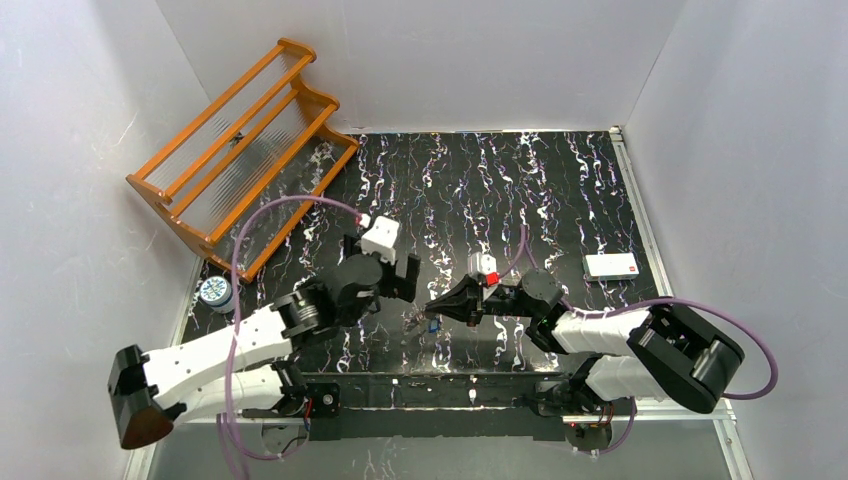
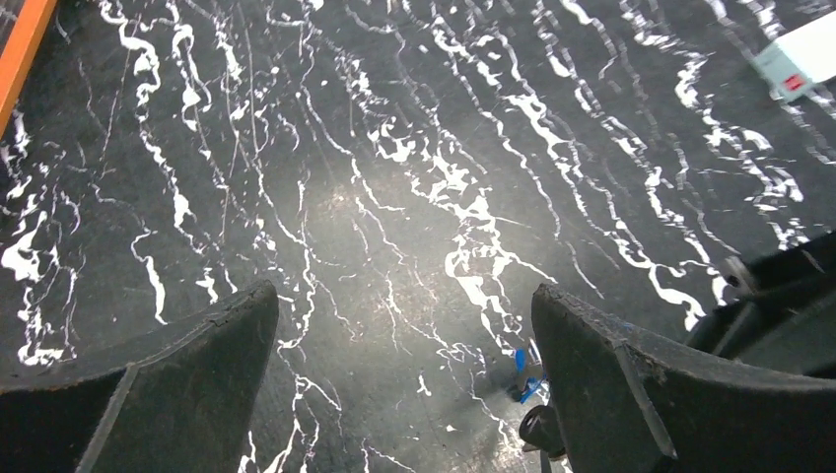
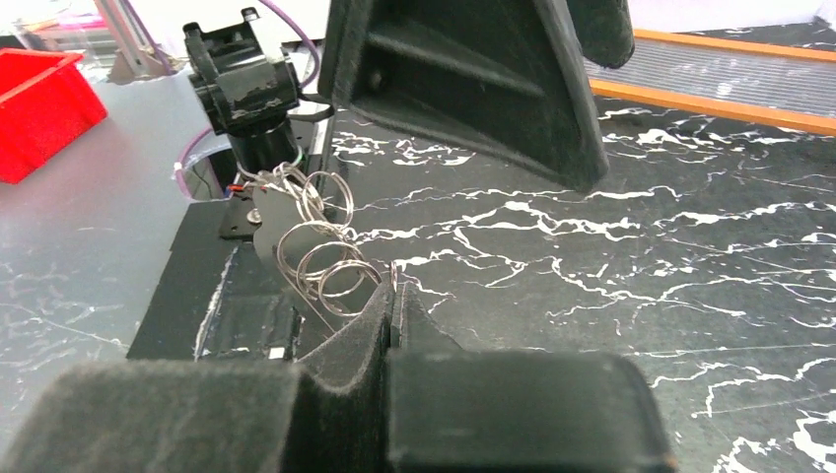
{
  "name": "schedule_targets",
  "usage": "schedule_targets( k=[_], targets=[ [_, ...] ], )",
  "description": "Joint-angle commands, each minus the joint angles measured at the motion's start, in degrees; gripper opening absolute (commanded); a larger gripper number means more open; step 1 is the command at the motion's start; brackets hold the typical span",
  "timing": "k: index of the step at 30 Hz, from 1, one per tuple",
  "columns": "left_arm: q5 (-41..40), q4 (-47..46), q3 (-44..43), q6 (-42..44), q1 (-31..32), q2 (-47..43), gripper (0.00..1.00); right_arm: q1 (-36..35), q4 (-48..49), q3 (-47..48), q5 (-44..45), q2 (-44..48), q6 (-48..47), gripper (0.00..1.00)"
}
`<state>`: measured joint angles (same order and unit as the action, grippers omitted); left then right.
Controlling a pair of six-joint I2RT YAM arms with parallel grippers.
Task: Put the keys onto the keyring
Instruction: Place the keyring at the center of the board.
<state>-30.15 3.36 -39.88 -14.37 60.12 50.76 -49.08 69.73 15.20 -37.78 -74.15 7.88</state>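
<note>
Right fingers (image 3: 345, 345) clenched on keyring (image 3: 338, 264): thin wire coils, likely light, springy, slippery, so pinch flat across coils. Left fingers (image 2: 187, 374) released, empty. Blue key (image 2: 521, 367) tiny; grab its head.

From above, the keys (image 1: 424, 322) are a tiny tangle just beside the right tool (image 1: 440, 304), too small to count. At the left wrist, 1 blue key (image 2: 522, 372) sits half hidden behind a finger (image 2: 631, 394) of the left tool (image 2: 404, 310). The white card (image 2: 801, 57) and orange rack (image 2: 20, 49) are cut by the edges. At the right wrist, the wire rings (image 3: 325, 264) vanish low down behind the tool's pads.
</note>
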Motion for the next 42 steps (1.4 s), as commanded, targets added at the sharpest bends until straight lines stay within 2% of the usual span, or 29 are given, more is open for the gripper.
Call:
schedule_targets(
  k=[1, 7, 12, 16, 20, 23, 31, 38, 42],
  targets=[
    [-5.3, 10.6, -6.8, -4.9, -0.1, 6.8, 0.99, 0.7, -1.7, 0.1, 3.5, 3.9, -2.8, 0.01],
    [1.1, 10.5, -10.2, -9.5, -4.2, 13.5, 0.98, 0.8, -15.7, 1.6, 10.2, 9.7, -6.8, 0.01],
    [13.8, 10.9, -11.6, -15.9, -14.3, 17.7, 0.98, 0.9, -25.5, 3.8, 12.8, 12.1, -12.0, 0.01],
    [19.0, 8.6, -9.9, -18.5, -20.8, 17.2, 0.98, 0.8, -31.7, 6.7, 13.5, 11.2, -15.7, 0.01],
    [25.8, 4.8, -6.2, -22.4, -27.9, 14.4, 0.98, 0.8, -34.1, 9.6, 14.0, 8.9, -18.2, 0.01],
    [27.5, 4.2, -4.3, -23.9, -32.0, 12.2, 0.98, 0.9, -36.0, 12.1, 14.2, 6.3, -20.4, 0.01],
    [27.0, 7.5, -4.0, -19.9, -35.1, 7.9, 0.98, 0.9, -35.9, 19.2, 13.5, -4.5, -23.1, 0.01],
    [25.9, 7.7, -3.7, -19.1, -35.1, 4.8, 0.98, 1.9, -33.6, 25.3, 13.3, -12.8, -20.9, 0.20],
    [26.0, 8.1, -3.6, -19.1, -35.1, 4.6, 0.98, 3.4, -31.4, 27.2, 13.3, -13.3, -18.5, 0.43]
  ],
)
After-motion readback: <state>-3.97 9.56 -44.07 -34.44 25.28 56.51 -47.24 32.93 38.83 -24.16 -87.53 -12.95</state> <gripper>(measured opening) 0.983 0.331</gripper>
